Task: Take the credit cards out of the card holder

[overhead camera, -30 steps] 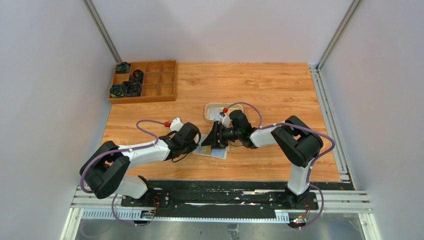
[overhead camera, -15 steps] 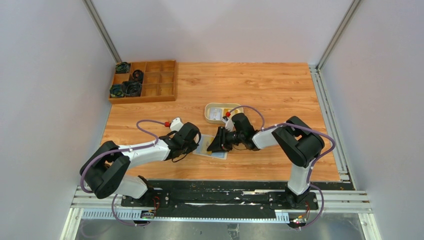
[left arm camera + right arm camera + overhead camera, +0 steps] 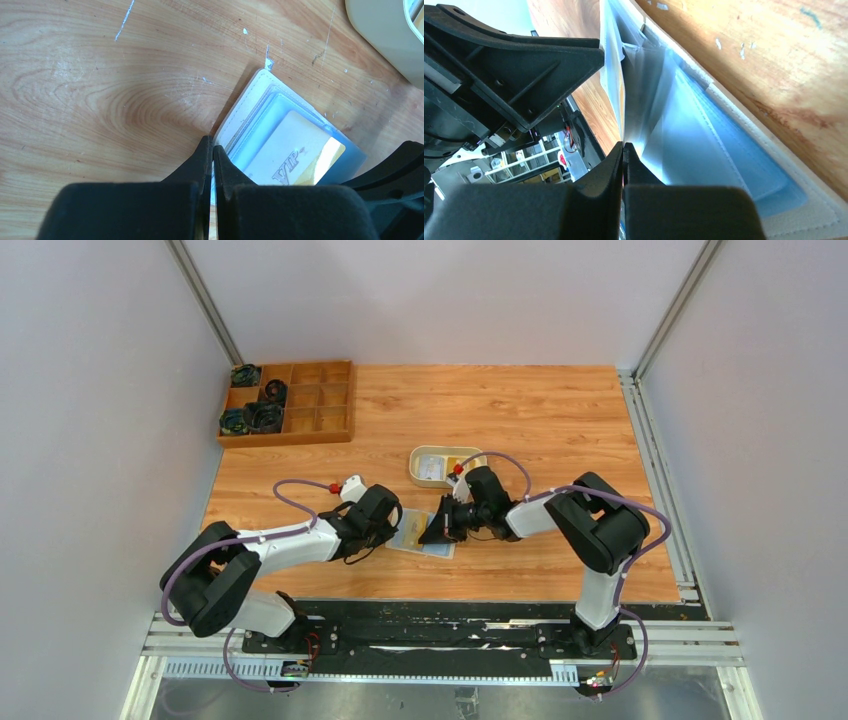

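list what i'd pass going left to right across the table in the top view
wooden compartment box, left gripper, card holder; right gripper and oval tray overlap the holder, so unplaced

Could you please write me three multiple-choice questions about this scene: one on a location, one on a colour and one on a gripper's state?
1. Where on the table does the open card holder lie?
A. at the far right corner
B. between the left gripper and the right gripper
C. at the far left corner

2. What colour is the VIP card inside it?
A. black
B. green
C. cream with a yellow corner

3. How do the left gripper's fingers stand?
A. shut
B. wide open
C. out of view

Answers: B, the top view shows the holder flat between both grippers. C, the left wrist view shows cream and yellow. A, the fingertips meet at the holder's edge.
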You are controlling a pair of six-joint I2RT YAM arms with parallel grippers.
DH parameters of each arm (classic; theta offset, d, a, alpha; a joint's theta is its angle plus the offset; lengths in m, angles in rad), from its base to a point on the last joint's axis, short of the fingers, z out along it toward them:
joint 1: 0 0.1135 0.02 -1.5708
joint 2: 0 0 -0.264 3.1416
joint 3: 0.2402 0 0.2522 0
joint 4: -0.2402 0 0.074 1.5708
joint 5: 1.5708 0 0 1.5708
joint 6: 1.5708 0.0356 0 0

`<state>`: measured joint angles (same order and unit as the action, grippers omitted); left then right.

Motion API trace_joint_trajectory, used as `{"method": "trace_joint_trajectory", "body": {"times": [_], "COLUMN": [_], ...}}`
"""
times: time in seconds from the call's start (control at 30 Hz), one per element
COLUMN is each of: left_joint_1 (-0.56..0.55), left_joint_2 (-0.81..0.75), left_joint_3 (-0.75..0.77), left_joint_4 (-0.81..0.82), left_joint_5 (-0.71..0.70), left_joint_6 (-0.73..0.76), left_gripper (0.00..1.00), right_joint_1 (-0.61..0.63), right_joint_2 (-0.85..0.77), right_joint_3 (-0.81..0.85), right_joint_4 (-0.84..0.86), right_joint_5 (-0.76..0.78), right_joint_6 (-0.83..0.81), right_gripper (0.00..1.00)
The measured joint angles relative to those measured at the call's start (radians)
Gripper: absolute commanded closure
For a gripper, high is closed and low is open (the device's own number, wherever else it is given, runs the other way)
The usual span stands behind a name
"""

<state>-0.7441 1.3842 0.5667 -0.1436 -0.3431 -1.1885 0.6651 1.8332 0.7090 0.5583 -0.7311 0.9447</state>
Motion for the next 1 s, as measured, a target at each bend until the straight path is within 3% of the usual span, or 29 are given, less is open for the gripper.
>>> {"method": "trace_joint_trajectory", "body": {"times": [0.3, 0.57, 0.77, 1.0], "left_joint_1": [0.000, 0.002, 0.024, 0.051], "left_joint_2": [0.000, 0.000, 0.000, 0.000], "left_joint_3": [0.000, 0.023, 0.087, 0.164], "left_joint_4": [0.000, -0.039, -0.095, -0.137], "left_joint_5": [0.000, 0.000, 0.001, 0.002], "left_joint_6": [-0.001, 0.002, 0.028, 0.064], "left_gripper": [1.00, 1.00, 1.00, 1.00], "right_joint_1": [-0.047, -0.130, -0.316, -0.422], "right_joint_2": [-0.061, -0.303, -0.334, -0.141], "right_joint_3": [-0.051, -0.036, 0.220, 0.478], "right_joint_4": [-0.055, -0.359, -0.592, -0.706], "right_joint_5": [-0.025, -0.020, -0.022, -0.029], "right_joint_6": [-0.043, -0.188, -0.335, -0.419], "right_gripper": [1.00, 1.00, 1.00, 1.00]}}
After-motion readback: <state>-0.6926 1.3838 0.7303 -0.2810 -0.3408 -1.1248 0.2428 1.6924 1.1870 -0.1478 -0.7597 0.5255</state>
